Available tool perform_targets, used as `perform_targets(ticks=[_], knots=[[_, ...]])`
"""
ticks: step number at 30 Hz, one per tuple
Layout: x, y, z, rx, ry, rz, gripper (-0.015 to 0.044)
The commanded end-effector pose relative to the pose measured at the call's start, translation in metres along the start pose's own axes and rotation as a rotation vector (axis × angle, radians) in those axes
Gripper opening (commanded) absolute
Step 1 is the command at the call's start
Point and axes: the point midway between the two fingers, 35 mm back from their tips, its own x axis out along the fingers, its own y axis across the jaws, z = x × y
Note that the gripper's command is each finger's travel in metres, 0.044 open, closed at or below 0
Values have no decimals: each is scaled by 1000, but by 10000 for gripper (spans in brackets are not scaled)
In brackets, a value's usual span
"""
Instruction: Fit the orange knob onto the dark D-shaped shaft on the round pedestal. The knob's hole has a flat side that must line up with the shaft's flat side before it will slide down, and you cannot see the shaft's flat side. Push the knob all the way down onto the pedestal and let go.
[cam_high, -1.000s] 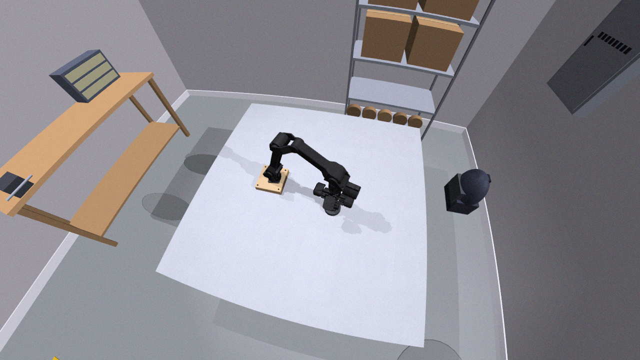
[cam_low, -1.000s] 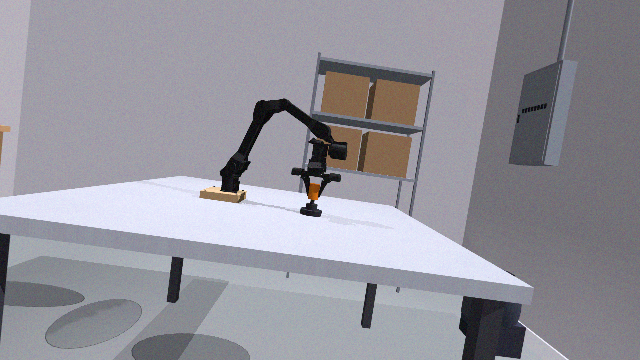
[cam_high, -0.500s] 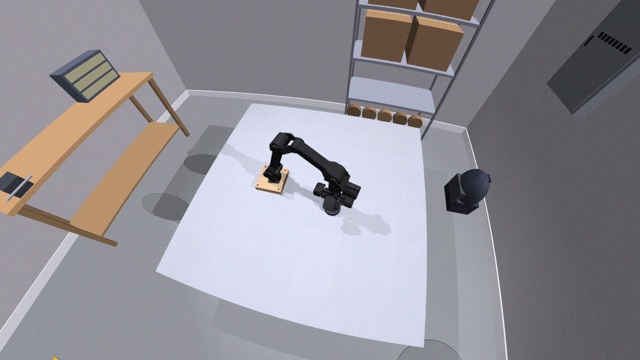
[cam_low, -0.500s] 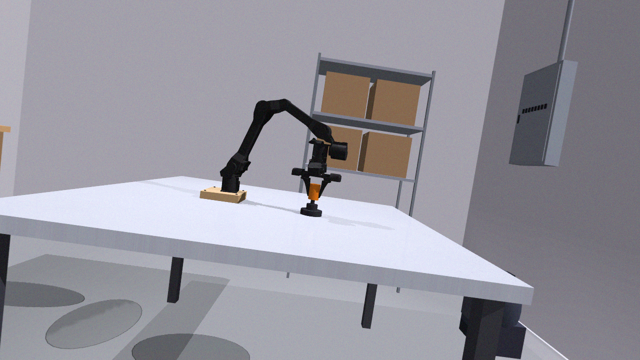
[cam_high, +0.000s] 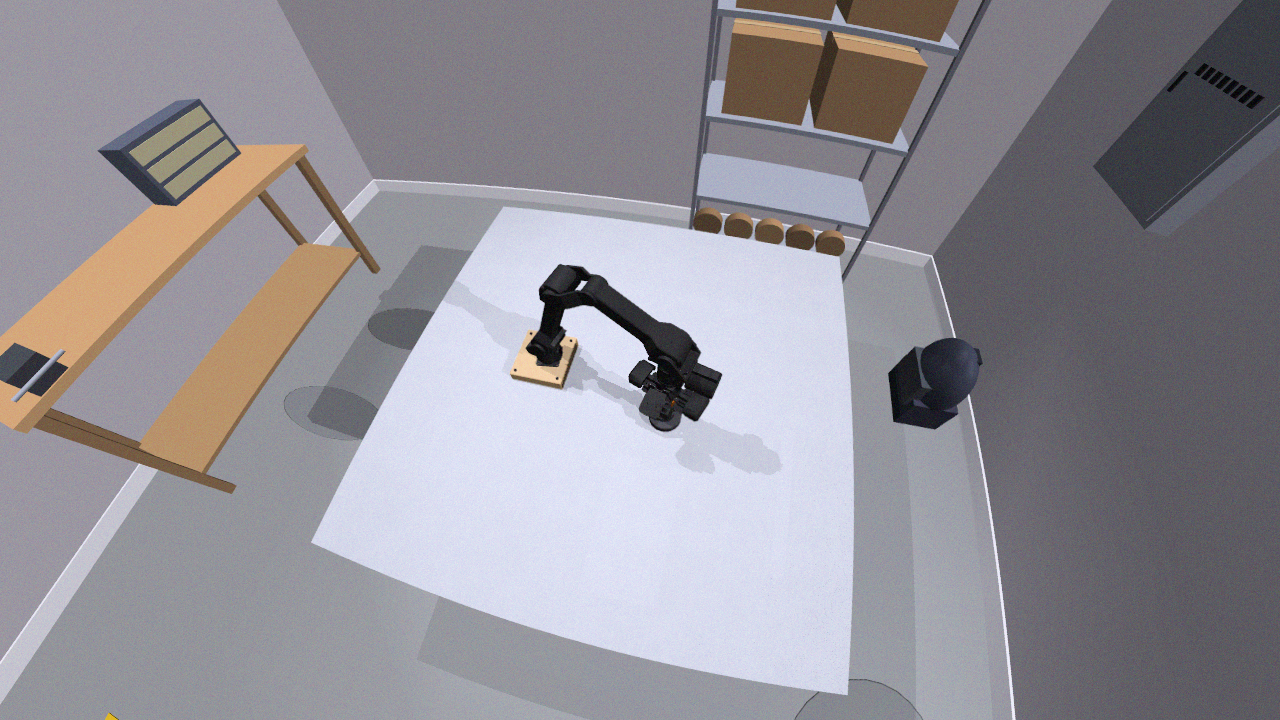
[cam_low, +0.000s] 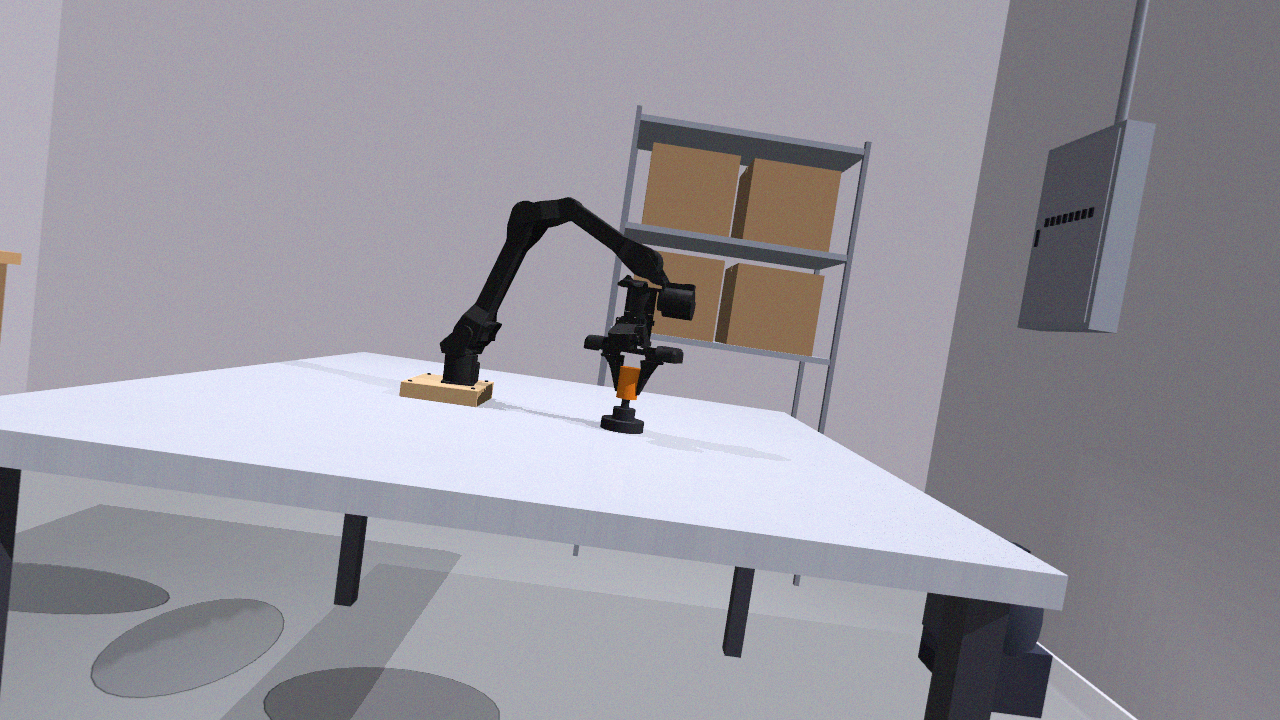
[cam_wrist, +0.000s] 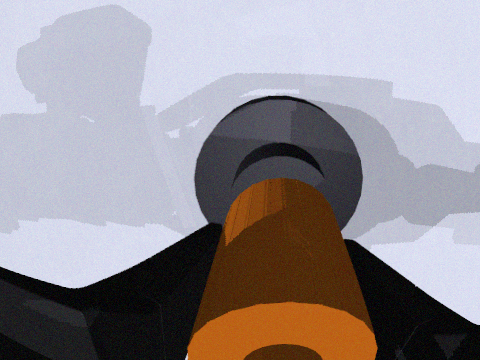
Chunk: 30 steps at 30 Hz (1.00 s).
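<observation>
My gripper (cam_low: 629, 385) (cam_wrist: 280, 244) points down and is shut on the orange knob (cam_low: 628, 382) (cam_wrist: 285, 270). The knob is upright between the two black fingers, above the round pedestal (cam_high: 664, 424) (cam_low: 621, 424) (cam_wrist: 250, 120). A short stretch of the dark shaft (cam_low: 625, 404) shows in the exterior view between the knob's bottom and the pedestal's upper step, so the knob is not down on the pedestal. Whether the shaft's tip is inside the hole cannot be seen. The flat sides of hole and shaft are hidden. In the top view the arm covers most of the knob.
The arm's wooden base plate (cam_high: 539, 372) (cam_low: 438, 391) stands on the white table (cam_high: 572, 537) (cam_low: 501, 456), left of the pedestal. A shelf rack with cardboard boxes (cam_high: 774, 71) (cam_low: 691, 188) stands behind the table. A wooden bench (cam_high: 161, 246) is at the left in the top view.
</observation>
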Motion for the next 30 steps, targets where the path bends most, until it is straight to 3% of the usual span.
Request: perform_targets(ticks=[1,30], knots=[[1,0,1,17,-5,3,0],[-3,1,1,42,-5,4,0]])
